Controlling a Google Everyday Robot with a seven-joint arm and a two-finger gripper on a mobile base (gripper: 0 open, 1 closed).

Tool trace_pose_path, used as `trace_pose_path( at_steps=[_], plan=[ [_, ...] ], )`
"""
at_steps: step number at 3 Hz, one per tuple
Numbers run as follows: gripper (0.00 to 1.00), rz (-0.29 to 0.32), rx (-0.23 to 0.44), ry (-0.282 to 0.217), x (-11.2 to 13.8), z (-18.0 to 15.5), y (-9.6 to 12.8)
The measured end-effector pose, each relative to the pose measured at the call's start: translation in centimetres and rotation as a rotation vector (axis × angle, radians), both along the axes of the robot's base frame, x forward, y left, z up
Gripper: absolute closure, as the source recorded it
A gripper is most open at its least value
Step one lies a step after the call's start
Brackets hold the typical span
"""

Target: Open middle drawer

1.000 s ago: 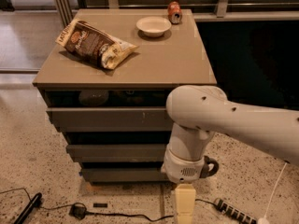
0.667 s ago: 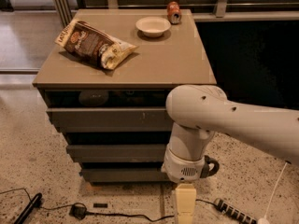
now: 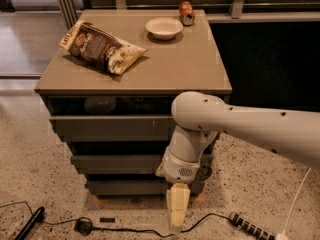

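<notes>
While the gripper (image 3: pixel 178 222) hangs below the middle drawer (image 3: pixel 115 163), its jaws' opening cannot be told.

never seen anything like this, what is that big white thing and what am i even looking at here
The white tube is a robot's arm. Its end is the gripper, the robot's clamp-like hand, pointing down near the floor in front of the grey cabinet. Nothing shows in it. There is one picture, taken from above, looking down past the arm. The cabinet's top carries a chip bag, a pale bowl and a can. Below are three drawers, and the middle drawer is the one to open. Cables and a power strip lie on the floor.
</notes>
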State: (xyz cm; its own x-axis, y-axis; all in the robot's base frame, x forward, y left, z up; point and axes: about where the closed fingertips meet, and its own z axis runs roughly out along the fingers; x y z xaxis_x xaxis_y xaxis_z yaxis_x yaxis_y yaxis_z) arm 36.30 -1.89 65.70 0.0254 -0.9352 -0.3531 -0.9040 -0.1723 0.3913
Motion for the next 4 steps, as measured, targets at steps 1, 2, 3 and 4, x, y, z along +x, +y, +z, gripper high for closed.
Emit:
trace_pose_path(
  at_steps=[1, 2, 3, 4],
  plan=[
    [0.0, 0.0, 0.0, 0.0, 0.0, 0.0, 0.0],
    [0.0, -0.011, 0.016, 0.017, 1.3, 0.0, -0.2],
    [0.0, -0.077, 0.043, 0.008, 4.8, 1.0, -1.5],
    [0.0, -0.082, 0.043, -0.001, 4.9, 0.9, -1.5]
  ],
)
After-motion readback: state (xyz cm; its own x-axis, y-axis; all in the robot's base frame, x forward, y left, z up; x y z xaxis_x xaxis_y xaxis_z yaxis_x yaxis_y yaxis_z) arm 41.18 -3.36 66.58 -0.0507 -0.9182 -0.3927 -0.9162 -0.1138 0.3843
